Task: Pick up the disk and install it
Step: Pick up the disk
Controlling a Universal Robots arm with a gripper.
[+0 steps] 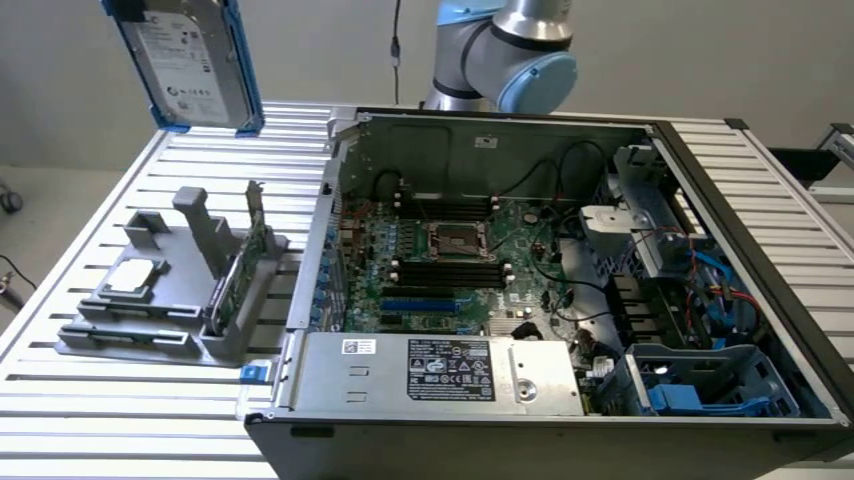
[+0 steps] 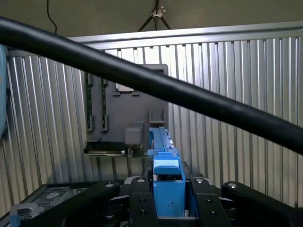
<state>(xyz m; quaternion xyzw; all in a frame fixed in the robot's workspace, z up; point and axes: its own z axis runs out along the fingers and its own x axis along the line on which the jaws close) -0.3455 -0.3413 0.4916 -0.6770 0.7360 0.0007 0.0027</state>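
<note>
Ribbed aluminium desk [image 1: 120, 420] and open black computer case [image 1: 507, 118] are seen below. The flat silver-grey metal disk [image 1: 187, 60], white-labelled with blue plastic edge rails, is held upright in the air above the desk at the exterior view's left, clamped by the gripper [image 2: 168, 189] on its blue-railed edge. Judged rigid, fairly heavy and shock-sensitive; best gripped by the rails, not the label face.
</note>
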